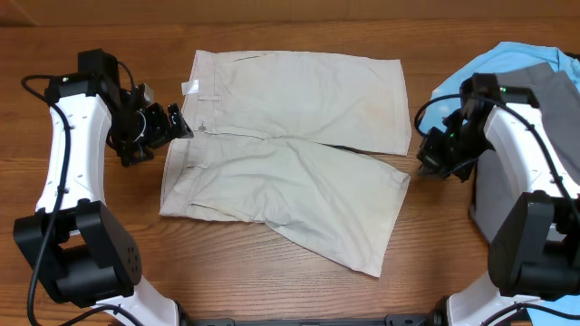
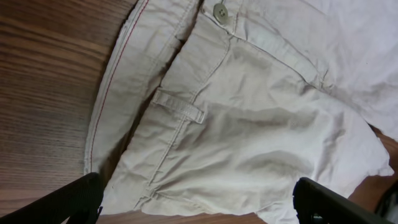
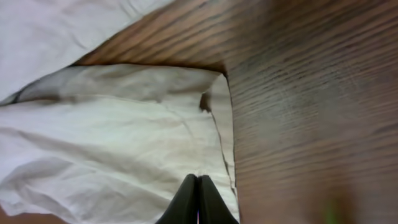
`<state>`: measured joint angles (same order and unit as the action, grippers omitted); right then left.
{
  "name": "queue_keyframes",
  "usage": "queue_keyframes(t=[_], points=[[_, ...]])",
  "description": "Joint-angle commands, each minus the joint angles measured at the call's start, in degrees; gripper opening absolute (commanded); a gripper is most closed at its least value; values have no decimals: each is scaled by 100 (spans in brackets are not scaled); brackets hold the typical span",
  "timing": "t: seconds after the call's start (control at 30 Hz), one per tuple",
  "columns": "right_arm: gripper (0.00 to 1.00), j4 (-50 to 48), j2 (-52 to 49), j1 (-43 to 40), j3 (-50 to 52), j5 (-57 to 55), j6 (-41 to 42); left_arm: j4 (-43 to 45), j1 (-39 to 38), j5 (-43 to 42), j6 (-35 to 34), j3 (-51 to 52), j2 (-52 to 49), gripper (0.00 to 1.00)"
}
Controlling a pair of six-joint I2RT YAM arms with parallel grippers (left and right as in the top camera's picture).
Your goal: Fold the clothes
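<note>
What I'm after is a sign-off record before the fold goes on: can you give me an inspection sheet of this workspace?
Surface: wooden table, no spills seen.
Job's things: shorts spread flat, not yet folded, waistband toward the left arm, legs toward the right.
Clutter: light blue garment and grey garment at the right edge, apart from the shorts.
Grippers: left gripper open, fingers wide above the waistband; right gripper shut in the air near a leg hem, holding no cloth.
Cables: black cable along each arm, off the cloth.
Surroundings: nothing seen.
</note>
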<state>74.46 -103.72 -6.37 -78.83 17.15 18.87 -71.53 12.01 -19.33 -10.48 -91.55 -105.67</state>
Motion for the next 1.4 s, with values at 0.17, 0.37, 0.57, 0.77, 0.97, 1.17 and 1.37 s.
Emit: queue_keyframes(t=[0.17,0.37,0.57,0.77,0.97,1.17,1.37], points=[[4,-1318,50,-9,1073,227,-136,7,-2,-105,109,-114,4,100],[40,-2103,50,-9,1478,671,-96,7,-2,-105,109,-114,4,99],[51,-2350,50,-9,1550,763,240,7,-2,-103,109,-114,4,100],[50,-2540,50,-9,1556,800,369,7,-2,-105,107,-114,4,100],[43,-2785,50,-7,1674,800,431,7,-2,-105,109,-114,4,100],[43,-3226,50,-9,2024,780,542,4,-2,-105,109,-114,4,100],[23,-3399,52,-13,2061,778,538,7,-2,-105,109,-114,4,100]])
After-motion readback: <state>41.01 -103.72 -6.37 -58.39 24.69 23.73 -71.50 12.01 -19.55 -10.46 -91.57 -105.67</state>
